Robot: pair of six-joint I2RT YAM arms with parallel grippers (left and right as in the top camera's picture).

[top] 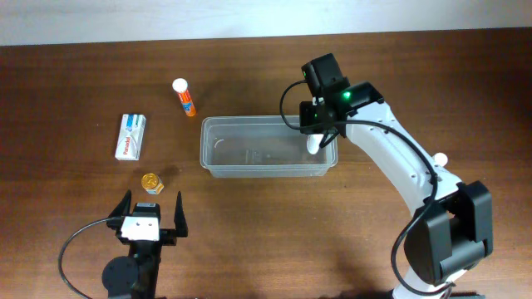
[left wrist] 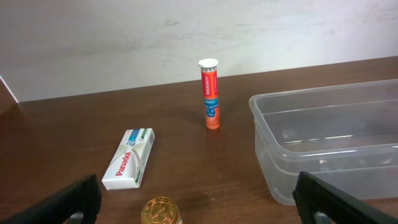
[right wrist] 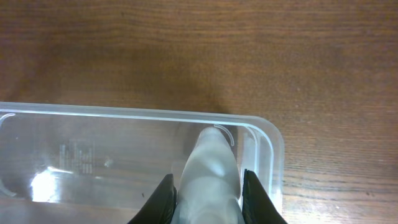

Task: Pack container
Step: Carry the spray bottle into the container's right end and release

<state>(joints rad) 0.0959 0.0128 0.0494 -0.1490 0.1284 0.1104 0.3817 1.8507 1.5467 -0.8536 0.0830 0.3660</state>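
Observation:
The clear plastic container (top: 266, 121) lies in the middle of the table and also shows in the left wrist view (left wrist: 323, 107) and the right wrist view (right wrist: 124, 114). My right gripper (top: 319, 133) (right wrist: 208, 186) is shut on a white bottle (right wrist: 212, 155) (top: 313, 146) and holds it in the container's right end, close to the end wall. My left gripper (top: 153, 204) (left wrist: 199, 208) is open and empty at the front left. A small gold-capped bottle (top: 151, 183) (left wrist: 160, 211) stands just ahead of it, between the jaws' line.
An orange tube with a white cap (top: 184, 98) (left wrist: 210, 93) stands left of the container's far corner. A white Panadol box (top: 130, 136) (left wrist: 129, 158) lies flat at the left. A small white object (top: 440, 158) shows beside the right arm.

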